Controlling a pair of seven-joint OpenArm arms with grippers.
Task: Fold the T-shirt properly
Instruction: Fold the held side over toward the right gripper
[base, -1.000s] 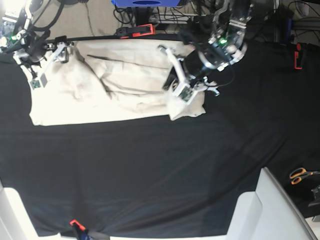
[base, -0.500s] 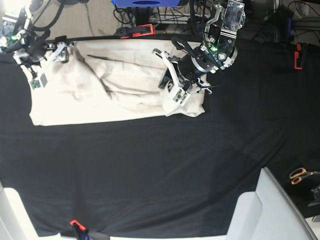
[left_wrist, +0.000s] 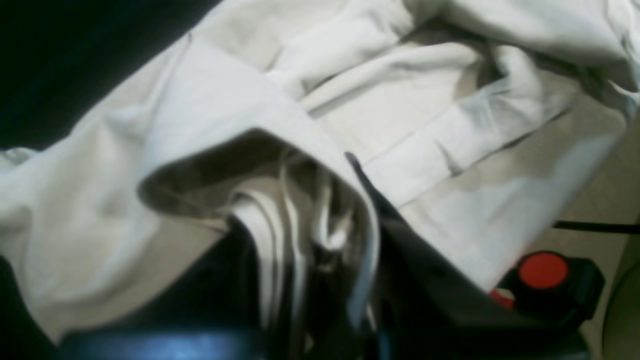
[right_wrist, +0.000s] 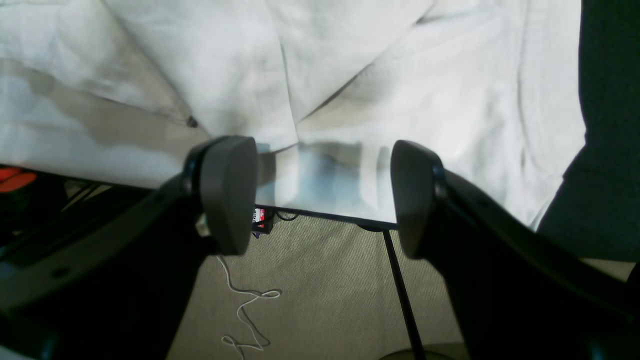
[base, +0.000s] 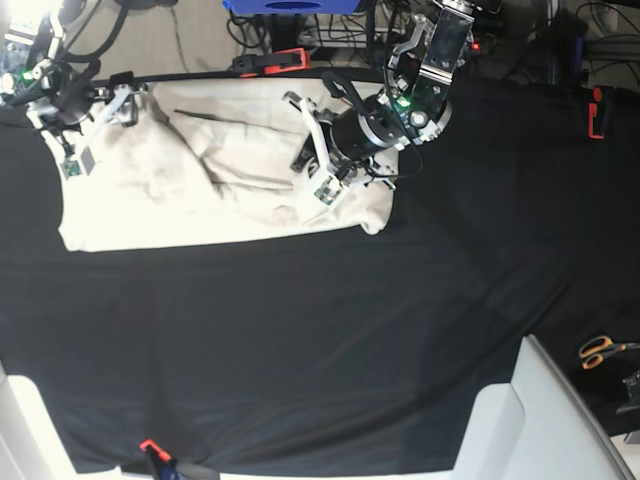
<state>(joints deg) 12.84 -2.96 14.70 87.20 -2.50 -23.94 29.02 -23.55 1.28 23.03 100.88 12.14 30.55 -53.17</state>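
Looks like a robotics lab setup: a surface (base: 300, 330) draped in black cloth pinned down by red clamps (base: 272, 62), cable tangles (base: 400, 25) on the floor behind those clamps (typical), plus orange scissors (base: 600, 350) far off to their right.

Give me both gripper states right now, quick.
Left gripper: closed on a bunched fold of the T-shirt.
Right gripper: open, nothing between its jaws, at the shirt's edge.
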